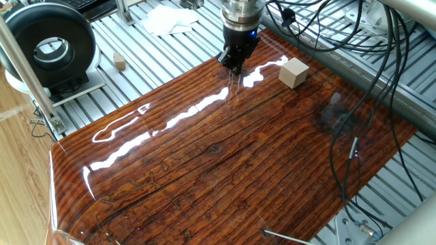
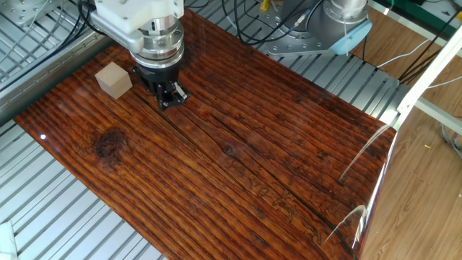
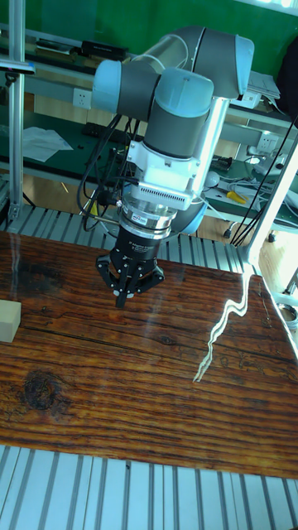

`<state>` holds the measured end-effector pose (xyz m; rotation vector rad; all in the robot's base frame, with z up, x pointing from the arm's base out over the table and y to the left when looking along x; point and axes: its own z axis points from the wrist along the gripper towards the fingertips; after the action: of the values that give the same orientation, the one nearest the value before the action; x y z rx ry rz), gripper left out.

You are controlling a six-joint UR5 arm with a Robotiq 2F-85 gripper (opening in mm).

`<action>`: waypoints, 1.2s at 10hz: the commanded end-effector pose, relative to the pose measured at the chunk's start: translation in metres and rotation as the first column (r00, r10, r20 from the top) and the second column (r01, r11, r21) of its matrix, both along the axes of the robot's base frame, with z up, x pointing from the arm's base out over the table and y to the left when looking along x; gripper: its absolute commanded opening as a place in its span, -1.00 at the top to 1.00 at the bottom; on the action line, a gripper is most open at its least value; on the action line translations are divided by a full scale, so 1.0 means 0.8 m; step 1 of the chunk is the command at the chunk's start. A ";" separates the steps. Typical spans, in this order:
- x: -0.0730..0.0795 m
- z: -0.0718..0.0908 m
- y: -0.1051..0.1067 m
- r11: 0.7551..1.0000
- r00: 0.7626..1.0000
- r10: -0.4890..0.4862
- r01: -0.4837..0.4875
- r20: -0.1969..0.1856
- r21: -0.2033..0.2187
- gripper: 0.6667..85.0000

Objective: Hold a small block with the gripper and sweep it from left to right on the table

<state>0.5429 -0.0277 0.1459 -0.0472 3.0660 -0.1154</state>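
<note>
The small block is a pale beige cube resting on the glossy reddish-brown table near its far edge. It also shows in the other fixed view and at the left edge of the tall view. My black gripper hangs well above the table beside the block, not touching it. In the other fixed view the gripper is to the block's right. Its fingers meet at a point, shut on nothing.
A tinier brownish block lies on the aluminium slats beyond the table's left corner, near a black round device. Black cables hang over the table's right part. The arm's base stands behind the table.
</note>
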 end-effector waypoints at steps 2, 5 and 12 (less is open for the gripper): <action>-0.007 0.001 -0.012 0.998 0.998 -0.062 0.062 -0.016 -0.030 0.99; -0.005 0.000 0.034 0.993 0.999 0.046 -0.044 -0.012 0.106 0.99; 0.006 0.001 0.015 0.986 0.987 0.161 -0.162 0.015 0.035 0.99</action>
<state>0.5511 -0.0056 0.1454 -0.2631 3.0229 0.0026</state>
